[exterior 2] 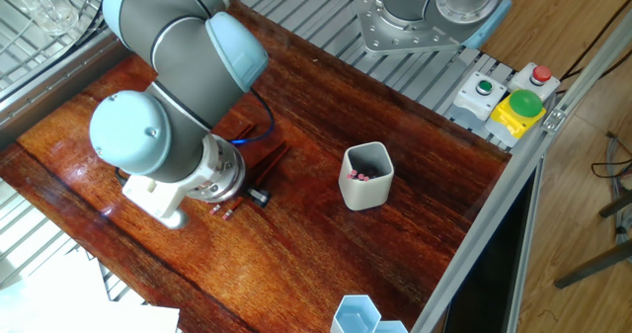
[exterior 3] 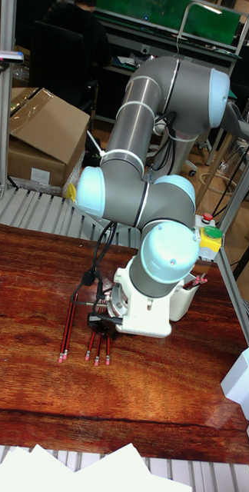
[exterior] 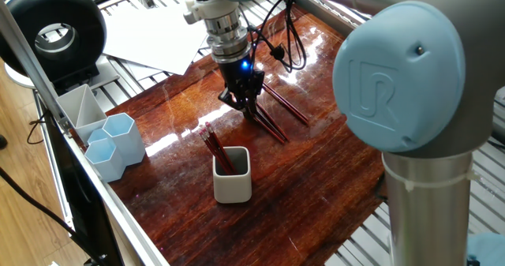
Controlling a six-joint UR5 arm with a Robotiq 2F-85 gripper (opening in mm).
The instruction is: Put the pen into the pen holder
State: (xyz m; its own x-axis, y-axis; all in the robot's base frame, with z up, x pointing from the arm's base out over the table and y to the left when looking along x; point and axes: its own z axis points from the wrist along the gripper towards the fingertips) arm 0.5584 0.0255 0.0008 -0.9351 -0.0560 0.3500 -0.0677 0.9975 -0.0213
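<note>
Tool (exterior: 250, 108) low over loose pens (exterior: 278, 116) on the surface (exterior: 316, 179); jaw state unclear. Pen holder (exterior: 232, 175) nearby, pens inside.

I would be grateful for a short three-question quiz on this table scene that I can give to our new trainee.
1. True or false: the off-white pen holder already has pens standing in it.
2. Over which things is the gripper lowered? A) the pale blue hexagonal cups B) the loose pens lying on the table C) the white paper sheets
3. What colour are the two round buttons on the control box at the table's edge?

Key: 1. True. 2. B. 3. One green, one red.
</note>
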